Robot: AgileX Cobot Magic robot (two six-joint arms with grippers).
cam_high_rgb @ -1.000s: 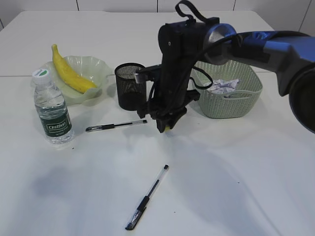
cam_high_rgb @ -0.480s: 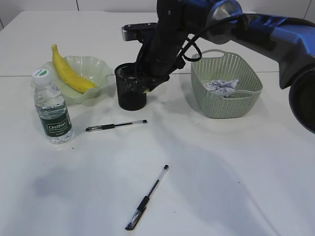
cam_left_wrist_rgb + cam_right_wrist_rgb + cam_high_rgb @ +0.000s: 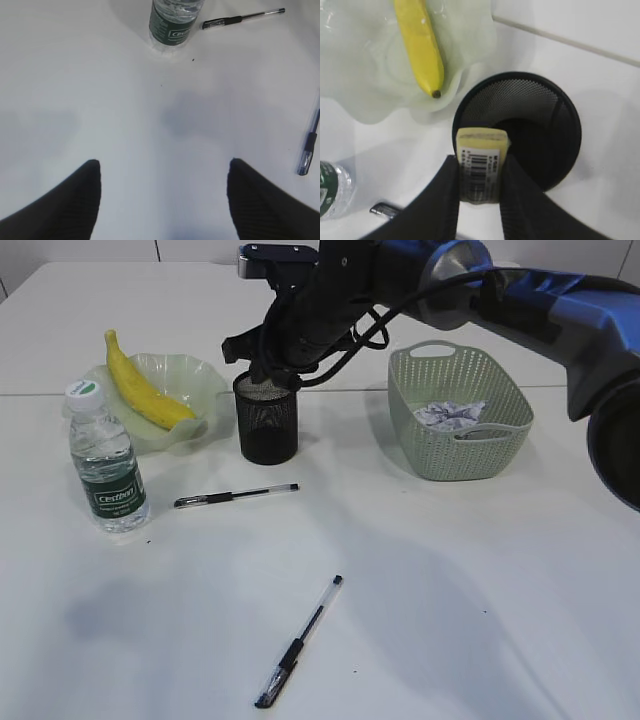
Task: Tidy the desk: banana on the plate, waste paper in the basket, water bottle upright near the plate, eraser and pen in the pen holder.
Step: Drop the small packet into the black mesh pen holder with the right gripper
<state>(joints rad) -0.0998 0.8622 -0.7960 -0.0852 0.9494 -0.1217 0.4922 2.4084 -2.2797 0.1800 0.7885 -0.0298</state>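
Note:
My right gripper (image 3: 481,160) is shut on a yellow eraser (image 3: 481,142) with a barcode label, held over the near rim of the black mesh pen holder (image 3: 540,130). In the exterior view that gripper (image 3: 262,372) hangs just above the pen holder (image 3: 267,425). The banana (image 3: 140,388) lies on the pale green plate (image 3: 200,375), and the water bottle (image 3: 105,462) stands upright beside it. One pen (image 3: 236,496) lies in front of the holder, another pen (image 3: 298,642) nearer the front. Waste paper (image 3: 450,415) sits in the green basket (image 3: 460,450). My left gripper (image 3: 163,162) is open over bare table.
The right arm (image 3: 520,300) reaches across from the right, above the basket. The left wrist view shows the bottle (image 3: 175,20) and both pens (image 3: 243,18) (image 3: 310,145) ahead of the open fingers.
The right gripper rose from the table beside the holder and swung left and up with the eraser, ending over the pen holder. Pens, bottle and banana have not moved.

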